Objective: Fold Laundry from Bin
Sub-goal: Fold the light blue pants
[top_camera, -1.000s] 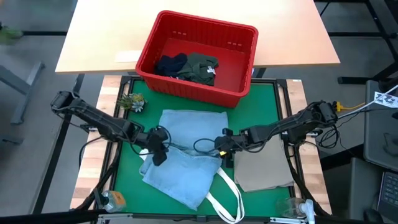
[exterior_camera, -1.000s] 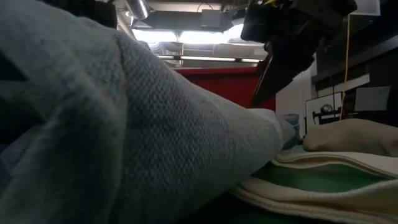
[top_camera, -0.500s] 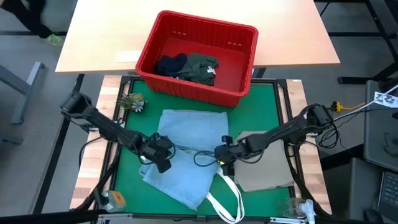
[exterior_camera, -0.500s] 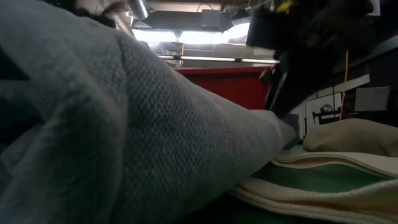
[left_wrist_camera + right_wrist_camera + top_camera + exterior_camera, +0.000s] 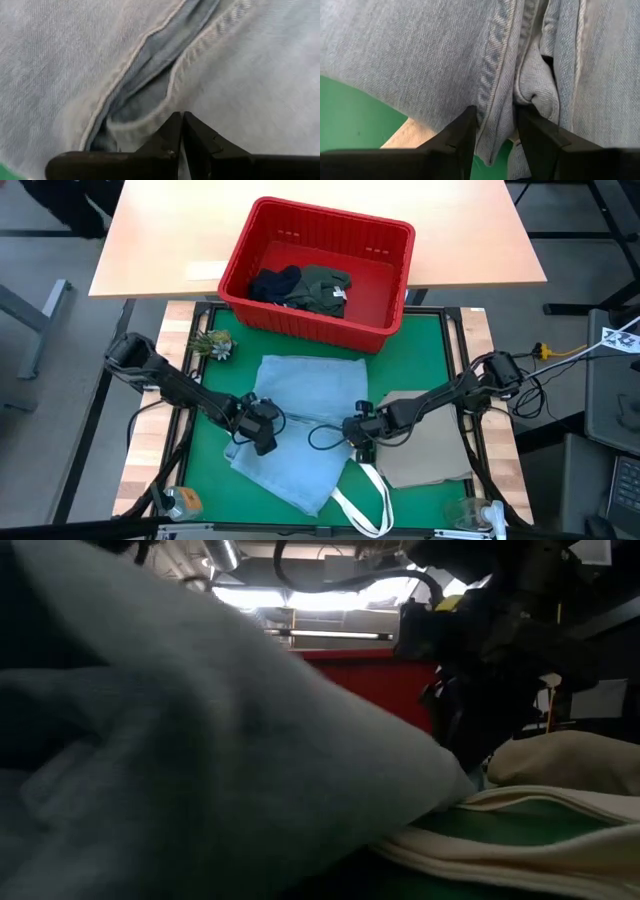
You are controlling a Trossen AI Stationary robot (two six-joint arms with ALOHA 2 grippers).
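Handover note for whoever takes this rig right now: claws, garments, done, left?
Left claw: shut on the jeans' left edge.
Right claw: part open around a seam at the jeans' right edge.
Jeans lie partly folded on the green mat. Beige cloth lies flat beside them.
Red bin holds the olive shirt and navy shorts.
Left: finish the jeans, then fold those two.

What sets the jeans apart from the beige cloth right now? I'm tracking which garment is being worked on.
The jeans are light blue denim, spread mid-mat; the beige cloth lies folded to their right. The left gripper pinches the jeans, the right is part open around them; none holds the beige cloth. Both lie outside the bin.
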